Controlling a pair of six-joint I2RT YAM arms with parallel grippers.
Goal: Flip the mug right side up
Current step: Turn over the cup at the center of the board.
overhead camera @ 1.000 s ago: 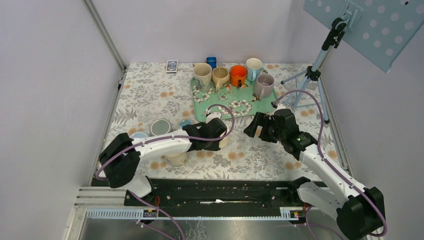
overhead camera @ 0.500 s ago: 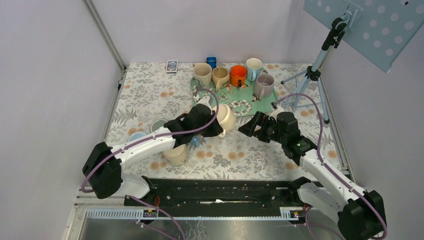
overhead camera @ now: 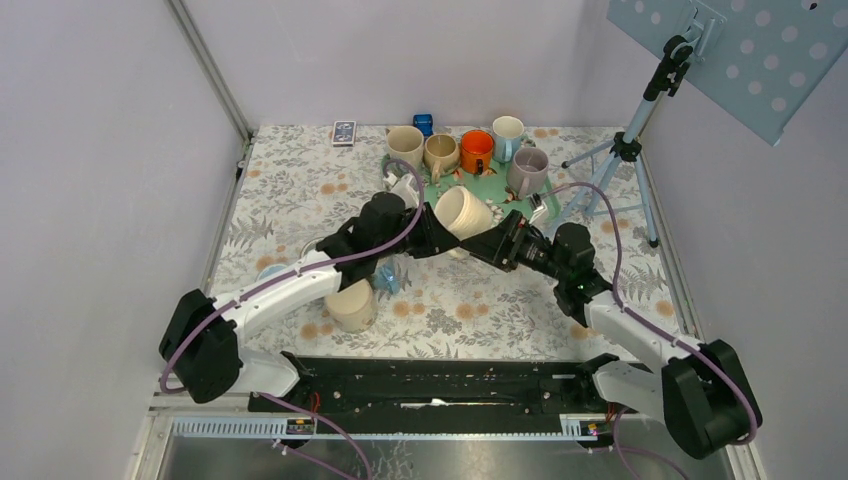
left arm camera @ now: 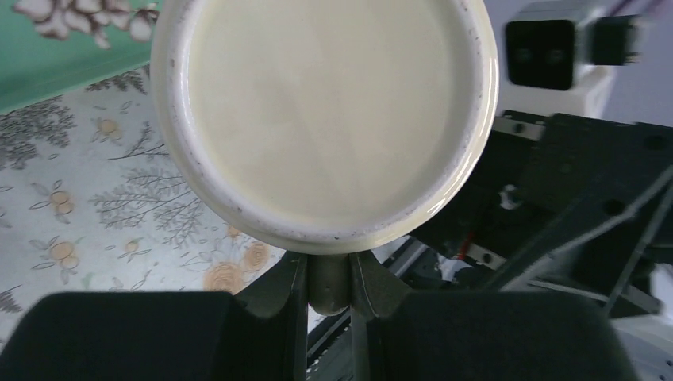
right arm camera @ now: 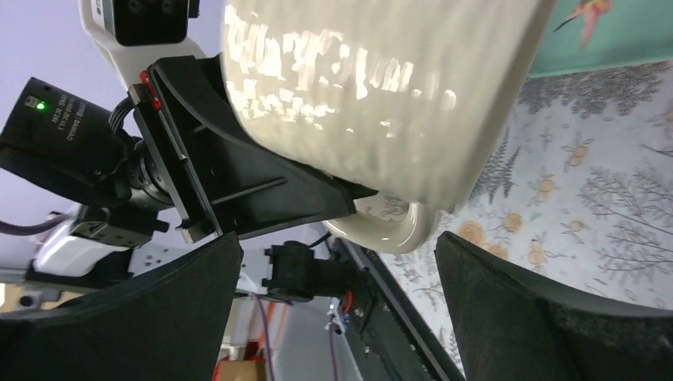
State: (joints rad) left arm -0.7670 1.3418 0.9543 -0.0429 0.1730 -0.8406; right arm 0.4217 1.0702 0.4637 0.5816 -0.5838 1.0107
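A cream mug [overhead camera: 462, 212] hangs in the air over the table's middle, tipped on its side. My left gripper [overhead camera: 432, 233] is shut on its handle. In the left wrist view the mug's round cream face [left arm camera: 325, 119] fills the top, and the handle [left arm camera: 329, 279] is pinched between my left gripper's [left arm camera: 329, 290] fingers. My right gripper [overhead camera: 494, 246] is open just right of the mug. In the right wrist view the mug's wall [right arm camera: 373, 95] and handle [right arm camera: 393, 230] sit ahead of my right gripper [right arm camera: 341, 317], whose jaws stand wide apart and touch nothing.
A green tray [overhead camera: 498, 214] at the back holds several upright mugs. Another cream mug [overhead camera: 352, 306] and a grey mug [overhead camera: 318, 248] stand at the front left. A tripod [overhead camera: 622, 150] stands at the right. A card pack [overhead camera: 343, 132] lies at the back.
My left gripper has lifted the cream mug off the table and carried it up and to the back right, tipping it. My right gripper has moved left, close to the mug.
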